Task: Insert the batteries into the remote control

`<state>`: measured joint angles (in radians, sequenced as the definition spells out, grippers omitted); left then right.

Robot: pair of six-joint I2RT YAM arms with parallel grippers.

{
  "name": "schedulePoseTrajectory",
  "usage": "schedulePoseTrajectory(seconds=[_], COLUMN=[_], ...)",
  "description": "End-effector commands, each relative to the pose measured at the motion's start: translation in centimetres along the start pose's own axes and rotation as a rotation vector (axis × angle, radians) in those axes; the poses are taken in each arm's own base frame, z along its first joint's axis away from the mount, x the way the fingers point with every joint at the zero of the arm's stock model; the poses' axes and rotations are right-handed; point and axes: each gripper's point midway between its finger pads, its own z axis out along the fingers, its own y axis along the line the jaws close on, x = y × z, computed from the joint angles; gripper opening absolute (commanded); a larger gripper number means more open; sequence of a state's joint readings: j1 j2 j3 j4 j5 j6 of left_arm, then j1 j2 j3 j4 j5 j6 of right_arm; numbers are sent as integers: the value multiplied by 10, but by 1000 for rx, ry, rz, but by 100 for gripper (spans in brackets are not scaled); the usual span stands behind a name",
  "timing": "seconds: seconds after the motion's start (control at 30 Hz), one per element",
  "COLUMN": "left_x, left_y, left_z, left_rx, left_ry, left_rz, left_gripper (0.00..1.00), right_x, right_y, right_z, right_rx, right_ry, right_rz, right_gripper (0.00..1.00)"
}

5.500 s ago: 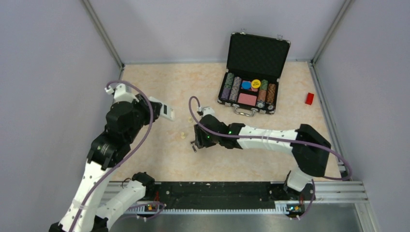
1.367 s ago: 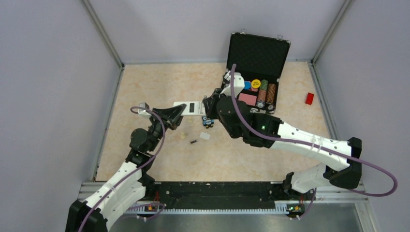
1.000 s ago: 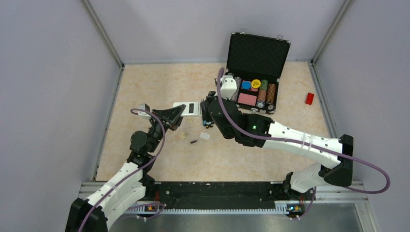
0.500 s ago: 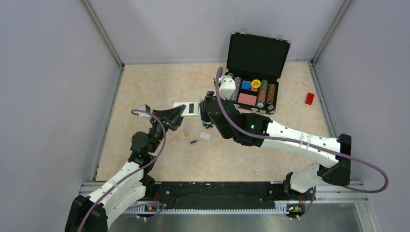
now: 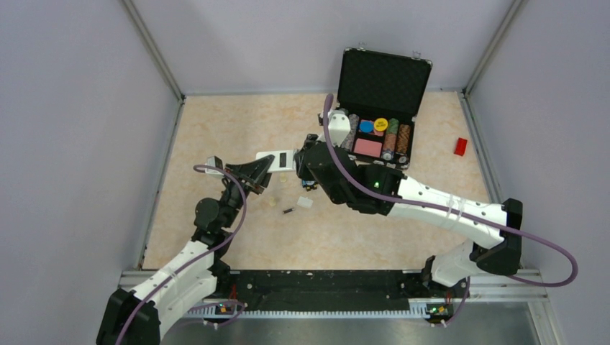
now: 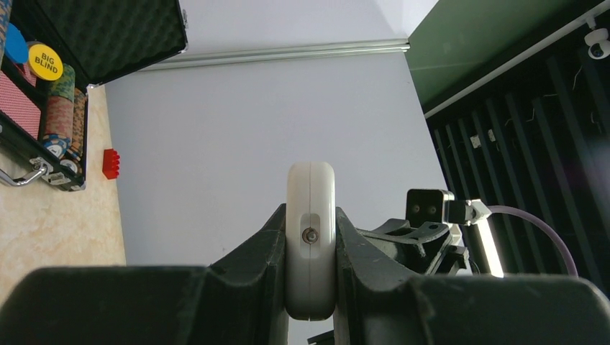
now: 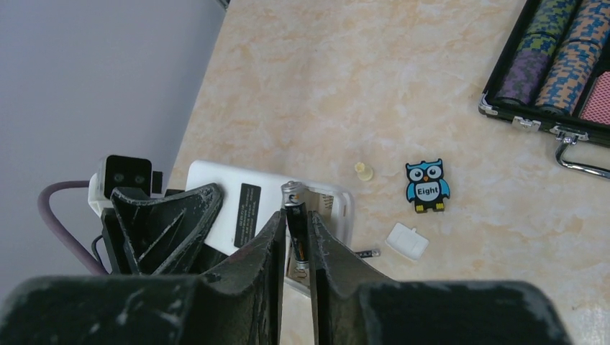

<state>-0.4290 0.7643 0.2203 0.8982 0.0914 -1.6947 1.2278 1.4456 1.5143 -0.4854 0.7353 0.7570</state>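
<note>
In the left half of the overhead view, your left tool (image 5: 260, 175) is clamped on one end of the remote control (image 5: 277, 159). A hard push at the bay could therefore twist or slide the remote in that grip. Just to its right, your right tool (image 7: 296, 233) is closed on a battery (image 7: 293, 205) whose far end sits at the bay. If you release before it seats, it likely drops to the bench (image 7: 446, 108) near the second battery (image 7: 367, 253).

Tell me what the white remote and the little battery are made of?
The remote control looks like smooth white plastic: an even, slightly glossy shell with rounded edges. The battery seems metal, with a shiny silvery cap; its dark printed wrap is probably plastic film.
</note>
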Motion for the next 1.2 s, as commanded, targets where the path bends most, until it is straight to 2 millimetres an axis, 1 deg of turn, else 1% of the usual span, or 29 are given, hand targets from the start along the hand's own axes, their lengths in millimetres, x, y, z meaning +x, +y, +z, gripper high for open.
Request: schedulePoseTrajectory(seconds=[0.0,0.27,0.33,0.5,0.67,0.87,0.97,1.03,1.17], left_x=[2,1,0,0,0,1,1,2,4], left_y=[-45,-42,-40,-38,-35,-35,-36,-36,-38], left_z=[-4,-6,-6,-5,-5,-6,-6,-6,-8], left_rx=[173,157,152,146,138,141,143,146,156], left_ry=[0,-11,-11,-10,-10,-6,-2,0,11], left_rz=[-4,-6,-8,-10,-9,-9,-6,-4,2], left_gripper=[0,0,0,0,0,0,0,0,0], right_x=[-5,-6,-9,-24,-34,-48,-51,-51,-45], right_y=[-2,-4,-3,2,4,4,-1,-5,-6], right_z=[-3,-2,-4,-12,-20,-34,-38,-38,-28], right_rx=[48,81,76,46,25,-14,-28,-33,-89], right_ry=[7,16,12,-10,-22,-29,-19,-10,26], right_rz=[-39,-53,-45,-8,26,85,124,140,221], right_gripper=[17,24,25,26,37,42,46,52,67])
